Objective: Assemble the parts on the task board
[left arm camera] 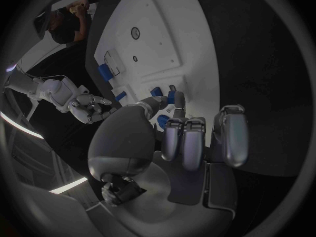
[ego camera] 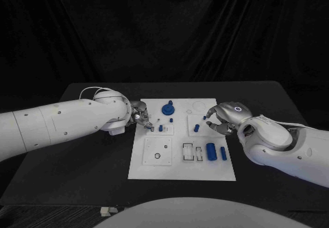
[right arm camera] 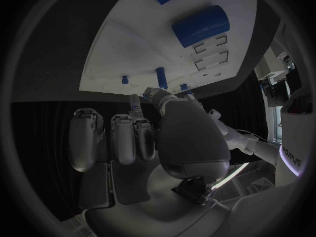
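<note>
Task board: the white task board [ego camera: 182,168] lies on the black surface [ego camera: 82,161], between the two hands.
Left hand: the left hand [ego camera: 142,118] is at the board's left edge, its fingers [left arm camera: 179,101] curled down over a small blue peg [ego camera: 151,128]. The left wrist view shows a blue piece at the fingertips, so I judge it pinched, though the grip is partly hidden.
Right hand: the right hand [ego camera: 220,119] hovers over the board's right side, fingers [right arm camera: 135,106] curled in. Whether they hold anything I cannot tell; the fingertips are too small and shadowed.
Parts near the left fingers: a second small blue peg [ego camera: 160,128] stands just beside them, and the tall blue knob [ego camera: 169,109] rises a little beyond.
Parts near the right fingers: a short blue pin [ego camera: 197,127] sits just inside them, towards the board's middle; the large blue cylinder [ego camera: 212,152] and a slim blue bar [ego camera: 223,153] lie nearer the robot.
Risk, left: the pinch looks shallow, so the peg could tilt or slip and jam at its hole.
Risk, crowding: the neighbouring peg is close enough that a spread finger could knock it over.
Risk, right: a sideways move could brush the pin and push it out of place.
</note>
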Available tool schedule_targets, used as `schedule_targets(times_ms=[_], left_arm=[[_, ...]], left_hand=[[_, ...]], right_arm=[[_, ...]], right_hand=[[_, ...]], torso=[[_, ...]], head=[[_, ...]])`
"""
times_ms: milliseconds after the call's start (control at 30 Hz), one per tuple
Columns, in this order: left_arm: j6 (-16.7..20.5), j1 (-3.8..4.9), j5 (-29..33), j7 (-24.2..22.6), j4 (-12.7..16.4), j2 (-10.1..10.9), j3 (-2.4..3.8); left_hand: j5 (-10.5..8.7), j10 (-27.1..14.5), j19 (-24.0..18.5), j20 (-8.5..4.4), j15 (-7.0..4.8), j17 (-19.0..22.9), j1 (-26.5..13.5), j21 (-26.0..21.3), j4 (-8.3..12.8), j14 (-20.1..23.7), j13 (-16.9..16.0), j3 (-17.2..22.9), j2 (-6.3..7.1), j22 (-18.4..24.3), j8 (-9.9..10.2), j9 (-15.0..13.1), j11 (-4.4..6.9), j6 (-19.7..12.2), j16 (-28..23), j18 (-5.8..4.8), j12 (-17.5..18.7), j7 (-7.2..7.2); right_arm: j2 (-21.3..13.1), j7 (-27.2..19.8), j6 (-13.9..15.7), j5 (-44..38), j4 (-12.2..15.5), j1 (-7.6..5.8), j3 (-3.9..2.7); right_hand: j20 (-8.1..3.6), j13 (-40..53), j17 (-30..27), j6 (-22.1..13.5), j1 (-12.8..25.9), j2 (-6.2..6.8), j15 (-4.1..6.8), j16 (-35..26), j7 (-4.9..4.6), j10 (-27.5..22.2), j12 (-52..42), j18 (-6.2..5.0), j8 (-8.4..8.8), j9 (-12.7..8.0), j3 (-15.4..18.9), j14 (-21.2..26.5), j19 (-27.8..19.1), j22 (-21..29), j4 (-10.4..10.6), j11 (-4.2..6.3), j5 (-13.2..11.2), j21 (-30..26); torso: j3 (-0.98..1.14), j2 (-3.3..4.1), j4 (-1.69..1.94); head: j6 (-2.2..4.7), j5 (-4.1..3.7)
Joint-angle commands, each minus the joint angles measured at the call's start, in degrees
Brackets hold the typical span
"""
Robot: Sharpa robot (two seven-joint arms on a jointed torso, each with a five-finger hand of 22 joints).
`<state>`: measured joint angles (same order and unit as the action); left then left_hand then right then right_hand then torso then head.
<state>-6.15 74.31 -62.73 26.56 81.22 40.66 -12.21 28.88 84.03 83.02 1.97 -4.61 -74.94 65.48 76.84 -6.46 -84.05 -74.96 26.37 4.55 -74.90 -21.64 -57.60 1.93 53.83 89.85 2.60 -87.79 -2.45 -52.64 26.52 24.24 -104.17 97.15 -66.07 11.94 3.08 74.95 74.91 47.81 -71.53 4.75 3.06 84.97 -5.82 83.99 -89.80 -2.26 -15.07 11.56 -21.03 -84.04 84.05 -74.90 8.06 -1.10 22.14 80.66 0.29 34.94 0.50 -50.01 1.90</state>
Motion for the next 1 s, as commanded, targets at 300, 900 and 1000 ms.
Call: schedule_targets(times_ms=[300, 900, 1000], left_arm=[[-1.5, 0.17, 0.2, 0.8, -0.8, -1.3, 0.05], [-1.8, 0.06, 0.2, 0.4, -2.5, -2.8, 0.04], [-2.0, 0.00, 0.2, 0.4, -2.7, -3.0, 0.04]], left_hand=[[-0.38, 3.8, -0.2, 0.05, 0.15, -15.1, -0.6, -0.2, 0.2, -6.0, -12.4, 0.5, -0.02, -10.9, 0.3, 0.1, -0.11, 0.0, 0.2, 0.58, 0.2, 0.27], [-0.52, 3.9, -0.2, 0.05, 0.15, -15.1, -0.7, -0.1, 0.2, -6.0, -12.4, 0.5, -0.15, -10.9, 0.4, 0.2, -0.11, -0.1, 0.2, 0.56, 0.2, 0.25], [-0.56, 3.9, -0.2, 0.05, 0.15, -15.1, -0.8, -0.2, 0.2, -6.0, -12.4, 0.6, -0.19, -10.9, 0.5, 0.2, -0.11, -0.1, 0.2, 0.57, 0.2, 0.24]], right_arm=[[0.0, 0.1, 0.0, -0.2, -0.1, 0.45, -0.03], [-0.4, -0.1, 0.5, -0.2, 0.0, 0.63, -0.03], [-0.4, -0.1, 0.5, -0.2, 0.0, 0.63, -0.03]], right_hand=[[-0.19, 14.9, 0.7, 0.4, 0.5, 0.05, 0.31, -0.2, 0.04, 5.9, -0.1, -0.19, 0.01, -0.1, -0.4, -3.4, 1.8, -11.8, 0.1, 0.23, 0.3, -0.3], [-0.19, 14.9, 0.7, 0.4, 0.6, 0.03, 0.32, -0.3, 0.05, 5.9, -0.1, -0.21, 0.01, -0.1, -0.4, -3.4, 1.8, -11.8, 0.1, 0.23, 0.3, -0.4], [-0.19, 14.9, 0.7, 0.4, 0.6, 0.03, 0.32, -0.3, 0.05, 5.9, -0.1, -0.21, 0.01, -0.1, -0.4, -3.4, 1.8, -11.8, 0.1, 0.23, 0.3, -0.4]], torso=[[-0.02, 0.07, 0.01], [0.00, 0.07, -0.02], [0.00, 0.07, -0.03]], head=[[0.01, 0.09], [0.01, 0.15], [0.01, 0.14]])
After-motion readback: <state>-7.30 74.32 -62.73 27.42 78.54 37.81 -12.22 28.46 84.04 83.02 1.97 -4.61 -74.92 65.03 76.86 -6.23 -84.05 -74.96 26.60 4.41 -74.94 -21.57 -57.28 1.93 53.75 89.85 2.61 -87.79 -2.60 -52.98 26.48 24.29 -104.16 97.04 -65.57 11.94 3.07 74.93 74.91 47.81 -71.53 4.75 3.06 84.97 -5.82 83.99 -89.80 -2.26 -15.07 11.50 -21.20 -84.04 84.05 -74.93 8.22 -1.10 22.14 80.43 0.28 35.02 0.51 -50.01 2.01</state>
